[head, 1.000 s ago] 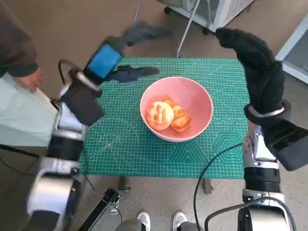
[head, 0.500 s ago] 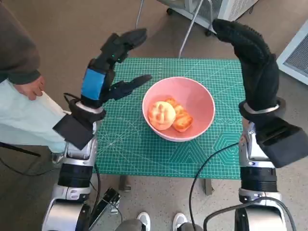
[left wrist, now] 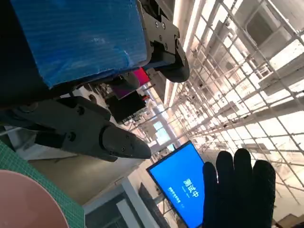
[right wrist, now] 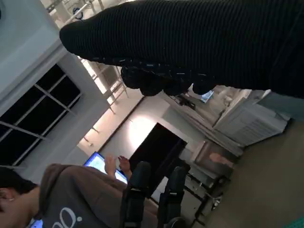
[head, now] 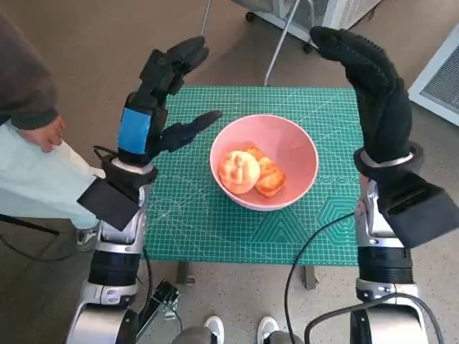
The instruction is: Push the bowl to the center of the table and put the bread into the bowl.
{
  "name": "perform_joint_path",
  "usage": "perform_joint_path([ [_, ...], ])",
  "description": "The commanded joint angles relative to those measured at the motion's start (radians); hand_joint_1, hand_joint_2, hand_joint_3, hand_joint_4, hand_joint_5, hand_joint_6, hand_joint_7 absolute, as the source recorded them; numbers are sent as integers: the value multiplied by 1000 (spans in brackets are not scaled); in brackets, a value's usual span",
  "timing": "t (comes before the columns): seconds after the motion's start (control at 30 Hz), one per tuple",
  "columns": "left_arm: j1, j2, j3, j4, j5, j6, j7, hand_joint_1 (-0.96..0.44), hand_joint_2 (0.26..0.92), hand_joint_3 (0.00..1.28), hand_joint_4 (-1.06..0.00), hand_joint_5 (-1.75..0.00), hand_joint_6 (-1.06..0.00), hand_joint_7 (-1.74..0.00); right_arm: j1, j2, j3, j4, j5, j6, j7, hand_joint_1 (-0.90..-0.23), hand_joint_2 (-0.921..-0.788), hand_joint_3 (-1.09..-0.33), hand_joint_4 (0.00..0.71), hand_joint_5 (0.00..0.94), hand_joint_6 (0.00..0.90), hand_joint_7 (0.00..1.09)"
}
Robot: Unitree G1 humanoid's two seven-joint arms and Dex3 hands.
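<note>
A pink bowl (head: 287, 147) sits near the middle of the green cutting mat (head: 193, 215) on the table. Inside it lie a round bread roll (head: 238, 170) and a second golden piece of bread (head: 268, 177). My left hand (head: 166, 86) is raised above the mat's left side, fingers spread and holding nothing. My right hand (head: 369, 79) is lifted high over the mat's right edge, fingers extended and empty. The left wrist view shows my left hand's fingers (left wrist: 95, 133), a sliver of the bowl's rim (left wrist: 28, 199) and the gloved right hand (left wrist: 240, 190).
A person (head: 25, 93) stands at the table's left, with a hand (head: 46, 132) close to my left arm. White equipment on metal legs (head: 315, 14) stands behind the table. In the right wrist view a person (right wrist: 61, 199) in a brown top sits nearby.
My left hand has turned upright from a blurred sideways swing a second ago and now holds still above the mat. The right hand, bowl and bread stay put.
</note>
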Motion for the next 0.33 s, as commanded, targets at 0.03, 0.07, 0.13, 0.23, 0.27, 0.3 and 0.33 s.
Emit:
perform_joint_path([
  [0.03,16,-8,-10,-44,17,15,15,-214,921,60,-320,-320,-192,-660,-5,-2,7,18,0,3,9,-628,-921,-779,225,12,-1,647],
  [0.07,18,-7,-11,-48,18,18,16,-214,921,60,-320,-320,-191,-660,-5,-2,8,18,1,3,9,-626,-921,-780,224,12,-1,647],
  [0.13,21,-5,-12,-59,19,22,17,-217,921,61,-321,-319,-190,-662,-6,-1,9,18,2,5,9,-619,-921,-781,224,12,-1,646],
  [0.23,22,-5,-12,-63,21,24,20,-224,921,63,-322,-318,-188,-665,-7,1,10,20,2,6,8,-616,-921,-781,224,11,-1,645],
  [0.27,21,-5,-12,-63,21,24,20,-225,921,64,-322,-317,-187,-665,-7,2,11,21,3,6,8,-616,-921,-781,224,11,-1,645],
  [0.3,21,-5,-12,-66,20,25,19,-226,921,65,-322,-317,-186,-666,-6,3,12,19,3,7,8,-616,-921,-781,224,11,-1,645],
  [0.33,21,-6,-11,-67,20,26,19,-227,921,65,-322,-317,-186,-667,-6,4,13,18,3,7,8,-618,-921,-781,224,11,-1,645],
])
